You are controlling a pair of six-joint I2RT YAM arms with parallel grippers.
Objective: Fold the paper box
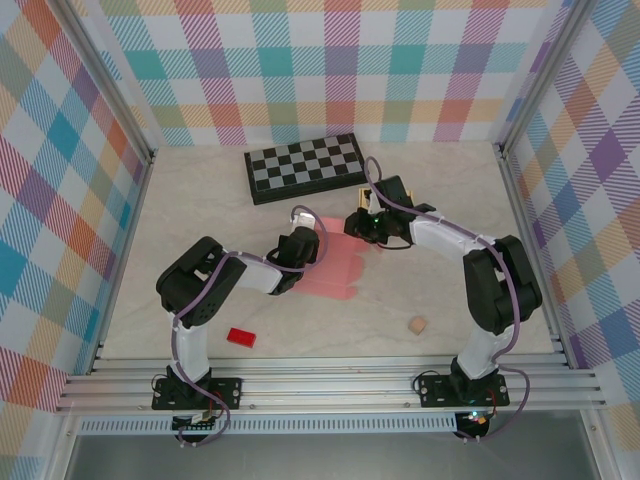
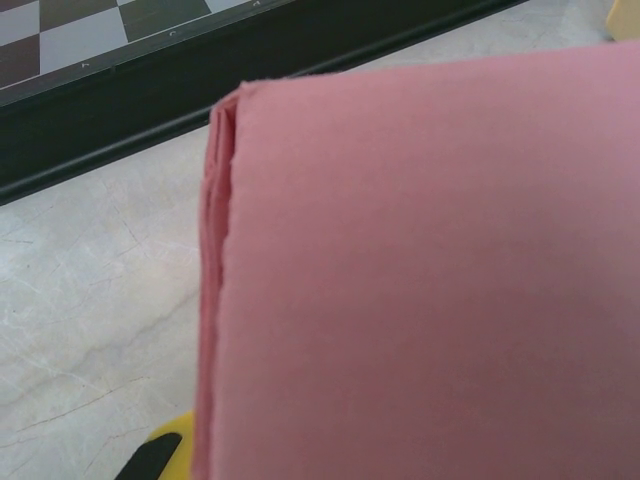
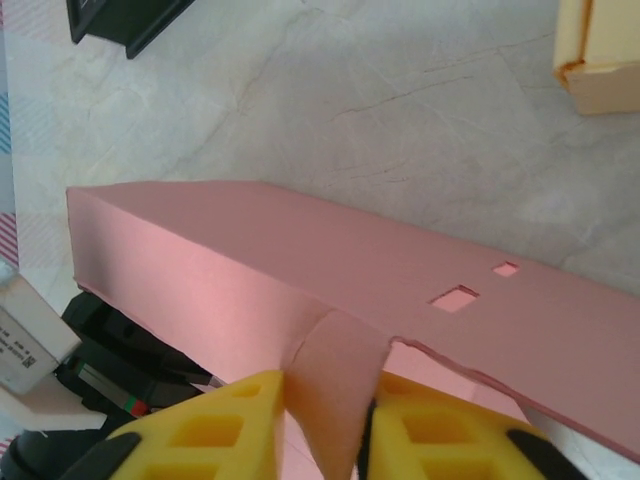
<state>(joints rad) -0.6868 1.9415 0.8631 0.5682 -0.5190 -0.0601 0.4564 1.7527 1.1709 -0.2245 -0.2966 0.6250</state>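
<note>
Pink paper box (image 1: 338, 268) lies on the pale table (image 1: 200, 200) at the middle of the top view, just below a checkerboard (image 1: 305, 167). At the box's left end the left gripper (image 1: 305, 238) is clamped tight on the paper. Its wrist view looks closely at a doubled edge of the box (image 2: 420, 280), with one yellow fingertip (image 2: 165, 450) at the bottom left. In the right wrist view the right gripper (image 3: 328, 388) is closing on a curled flap (image 3: 335, 345) between its yellow fingers (image 3: 230, 420) (the flap rises from the box's lower edge). A red block (image 1: 240, 338) at lower left and a tan cube (image 1: 417, 325) at lower right sit well apart from the box.
</note>
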